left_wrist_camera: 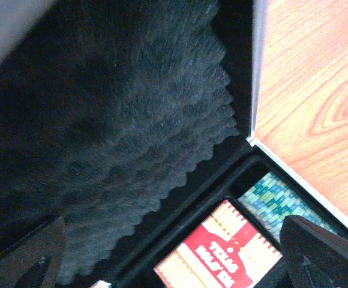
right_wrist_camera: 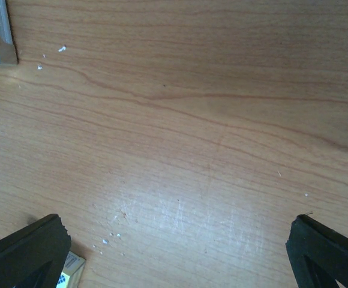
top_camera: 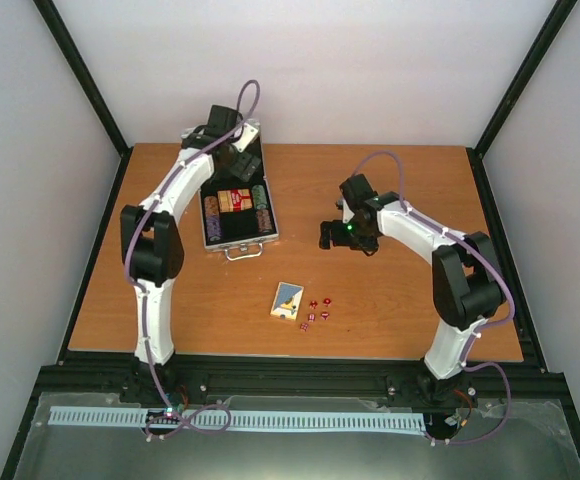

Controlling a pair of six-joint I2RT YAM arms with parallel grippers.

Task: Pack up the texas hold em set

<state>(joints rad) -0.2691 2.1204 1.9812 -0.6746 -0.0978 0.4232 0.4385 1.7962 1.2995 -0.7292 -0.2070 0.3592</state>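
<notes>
Left gripper (left_wrist_camera: pixel 174 258): jaws spread fully, empty, hovering at the black foam lid lining (left_wrist_camera: pixel 114 120) of the small silver aluminium briefcase (top_camera: pixel 242 243), which lies open at the far left. Right gripper (right_wrist_camera: pixel 174 252): jaws spread fully, empty, above the orange wooden table (top_camera: pixel 400 290). The blue-yellow card deck (top_camera: pixel 287 301) and tiny red dice (top_camera: pixel 318 310) lie near centre. White walls (top_camera: pixel 310 70) surround.

You've got an orange-brown wood-grain surface (right_wrist_camera: pixel 192 120) w/ darker wavy lines. Small silver aluminium briefcase (top_camera: pixel 240 246): black inside, lid lined w/ black wavy-ridged foam (left_wrist_camera: pixel 114 120). Rectangular red card deck (left_wrist_camera: pixel 222 252) has cream panels & lettering. Round-chip stack (left_wrist_camera: pixel 276 201) is striped teal, green & white. Blue-yellow card deck (top_camera: pixel 288 300) has a pale border. Tiny red dice (top_camera: pixel 312 316). Black fingers (right_wrist_camera: pixel 24 249).
</notes>
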